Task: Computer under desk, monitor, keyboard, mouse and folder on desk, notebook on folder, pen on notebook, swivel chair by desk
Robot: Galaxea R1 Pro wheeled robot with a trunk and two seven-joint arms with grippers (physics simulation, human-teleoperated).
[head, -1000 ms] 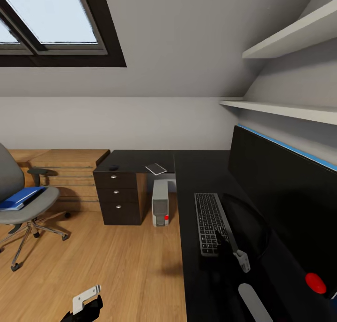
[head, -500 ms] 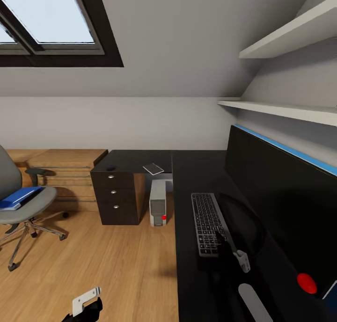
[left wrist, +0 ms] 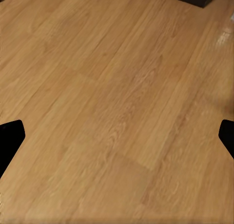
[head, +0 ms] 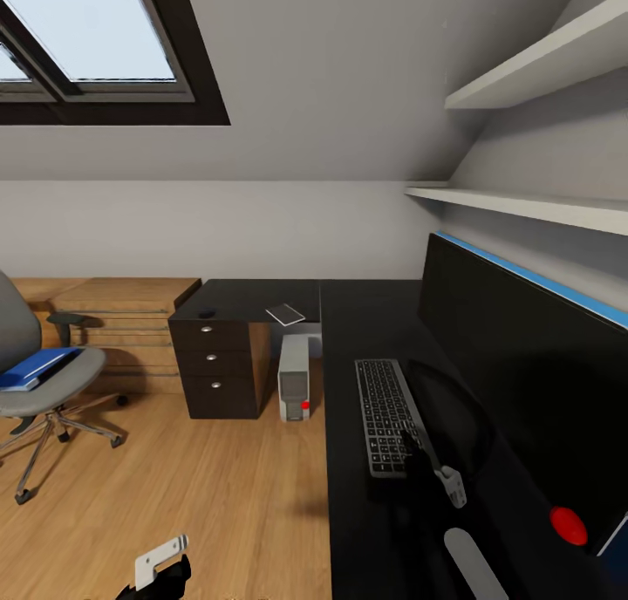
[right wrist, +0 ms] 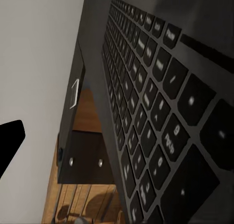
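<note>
The left pincer (head: 161, 563) hangs low over the wooden floor (head: 209, 495), fingers spread wide with nothing between them. The right pincer (head: 427, 460) sits at the near end of the keyboard (head: 384, 412); whether it pinches the frame I cannot tell. The keyboard lies on the black table (head: 366, 330) beside the monitor (head: 523, 364). Farther off, the computer (head: 295, 378) stands under the table, a notebook (head: 286, 314) lies on its far wing, and the blue folder (head: 35, 366) rests on the swivel chair (head: 48, 386).
</note>
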